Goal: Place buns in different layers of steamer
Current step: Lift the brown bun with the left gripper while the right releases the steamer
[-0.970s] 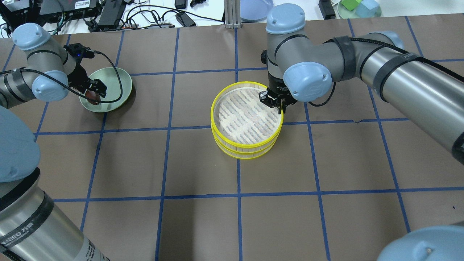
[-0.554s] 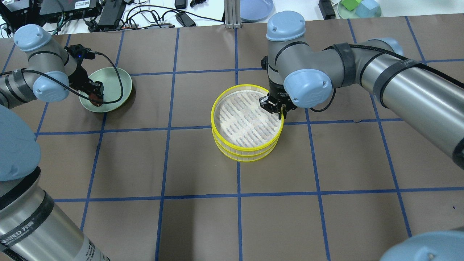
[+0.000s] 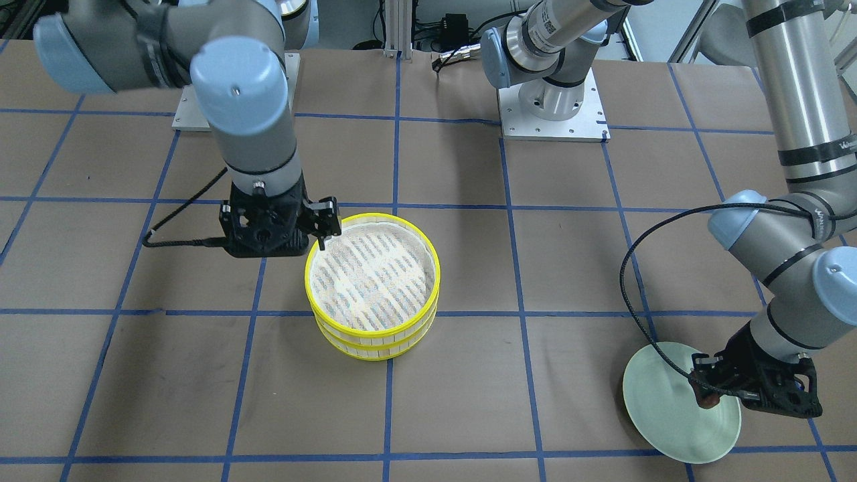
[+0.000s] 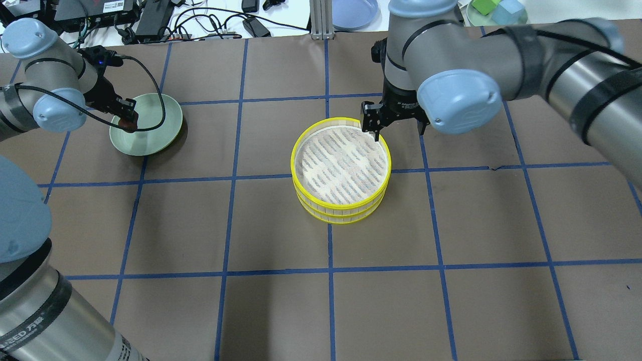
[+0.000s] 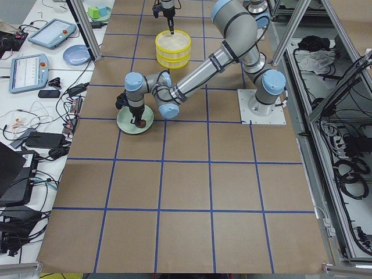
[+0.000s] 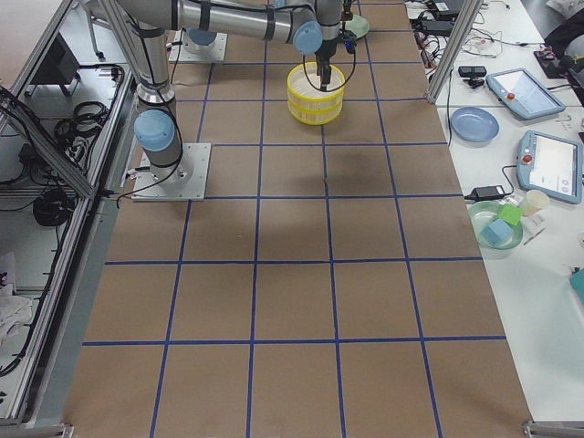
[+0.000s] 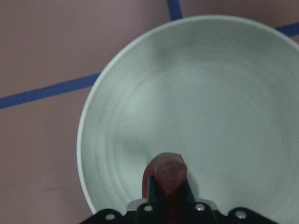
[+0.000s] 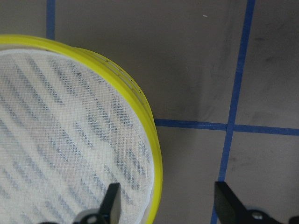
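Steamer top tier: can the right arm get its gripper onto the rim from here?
Probably yes. The right gripper is open and straddles the steamer rim from above, one finger inside, one outside over the table. Nothing shows between them to block a descent.

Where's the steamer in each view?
Front-facing: steamer centre, slightly left.
Overhead: steamer centre.
Exterior left: steamer top, left of centre.
Exterior right: steamer top centre.
Left wrist: not in it.
Right wrist: steamer left half, cropped.
Landmark: right gripper open over its rim.
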`<state>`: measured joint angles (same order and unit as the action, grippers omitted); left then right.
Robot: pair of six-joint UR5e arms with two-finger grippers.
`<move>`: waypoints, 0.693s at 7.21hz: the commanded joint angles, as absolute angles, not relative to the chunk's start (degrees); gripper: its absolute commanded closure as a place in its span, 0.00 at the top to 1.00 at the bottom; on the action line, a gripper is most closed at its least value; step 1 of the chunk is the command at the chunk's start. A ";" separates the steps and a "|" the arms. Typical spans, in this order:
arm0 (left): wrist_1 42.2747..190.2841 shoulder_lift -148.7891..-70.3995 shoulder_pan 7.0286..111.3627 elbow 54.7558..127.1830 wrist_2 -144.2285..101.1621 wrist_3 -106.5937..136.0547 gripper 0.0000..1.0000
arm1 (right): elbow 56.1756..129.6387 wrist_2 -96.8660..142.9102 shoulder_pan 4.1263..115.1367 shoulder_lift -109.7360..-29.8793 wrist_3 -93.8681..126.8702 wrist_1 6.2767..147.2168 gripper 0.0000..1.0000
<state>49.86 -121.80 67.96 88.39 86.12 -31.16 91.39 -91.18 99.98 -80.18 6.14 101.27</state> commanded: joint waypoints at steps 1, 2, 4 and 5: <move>54.64 -117.09 72.74 88.07 84.29 -19.49 0.00 | 82.22 -87.46 95.47 -85.33 3.80 84.80 1.00; 57.71 -114.20 78.08 88.07 84.11 -10.90 0.00 | 81.22 -87.63 93.71 -87.60 2.21 82.29 1.00; 61.15 -109.27 85.49 88.42 80.79 3.81 0.00 | 81.65 -88.06 89.40 -89.82 -3.06 81.22 1.00; 61.43 -107.51 88.91 89.20 80.51 9.44 0.00 | 81.65 -88.15 89.30 -89.82 -3.16 80.43 1.00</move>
<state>60.26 -110.12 84.49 88.51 81.62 1.64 81.66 -87.98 90.35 -89.35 -2.09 81.56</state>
